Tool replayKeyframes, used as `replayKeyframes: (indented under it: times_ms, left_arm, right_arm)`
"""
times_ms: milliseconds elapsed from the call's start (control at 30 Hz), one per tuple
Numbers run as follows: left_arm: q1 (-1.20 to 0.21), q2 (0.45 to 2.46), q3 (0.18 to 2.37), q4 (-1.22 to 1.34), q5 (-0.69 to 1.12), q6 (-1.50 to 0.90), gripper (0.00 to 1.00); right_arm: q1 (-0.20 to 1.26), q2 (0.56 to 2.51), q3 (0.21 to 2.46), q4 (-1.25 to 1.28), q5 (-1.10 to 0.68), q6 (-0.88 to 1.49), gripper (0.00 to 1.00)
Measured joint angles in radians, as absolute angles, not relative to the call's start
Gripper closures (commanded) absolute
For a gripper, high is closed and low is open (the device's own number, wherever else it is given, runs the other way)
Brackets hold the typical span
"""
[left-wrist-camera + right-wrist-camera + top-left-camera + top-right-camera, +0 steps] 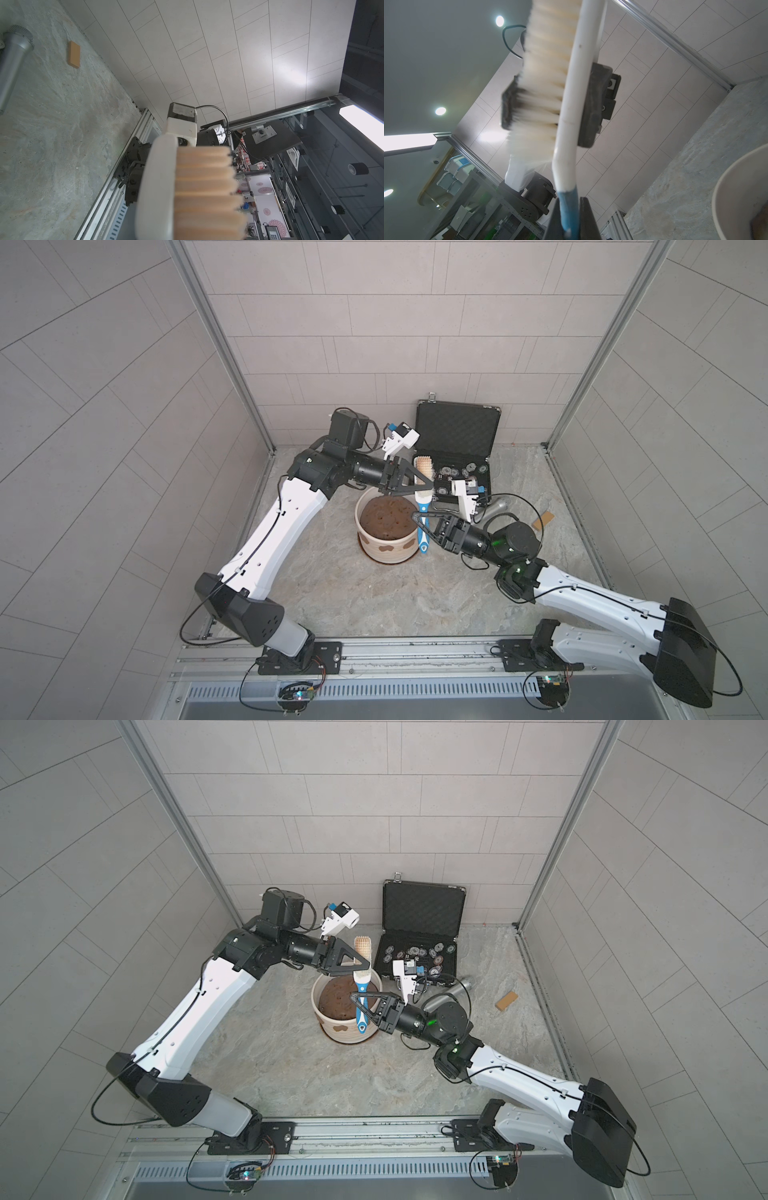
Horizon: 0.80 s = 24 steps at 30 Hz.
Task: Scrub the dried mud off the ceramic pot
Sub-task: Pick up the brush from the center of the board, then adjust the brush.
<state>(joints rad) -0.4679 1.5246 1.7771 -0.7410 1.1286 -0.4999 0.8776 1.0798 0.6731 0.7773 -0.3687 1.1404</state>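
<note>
Brush in right gripper (chips unreadable)

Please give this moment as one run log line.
left gripper: shut on brush head | right gripper: shut on brush handle | dried mud: on ceramic pot wall

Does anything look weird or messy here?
Yes. Both grippers clamp one brush above the pot. The left gripper squeezes its bristle head, and the right gripper holds its blue handle. Brown mud patches spot the pot's side, not yet scrubbed.
</note>
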Motion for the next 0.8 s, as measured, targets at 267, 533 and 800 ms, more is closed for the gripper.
replayKeyframes:
  times_ms: [267, 533, 800]
  left_arm:
    - [-0.400, 1.505, 1.766, -0.738, 1.106, -0.554, 0.00]
    - [-0.315, 1.455, 1.723, -0.843, 0.748, -0.411, 0.00]
    - [-0.278, 1.408, 1.656, -0.941, 0.228, -0.188, 0.00]
  right_arm:
    - [0.873, 0.994, 0.730, 0.450, -0.339, 1.028, 1.00]
    - [0.859, 0.892, 1.008, -0.321, -0.076, 0.821, 1.00]
    - [0.830, 0.959, 1.060, -0.805, 0.099, 0.773, 1.00]
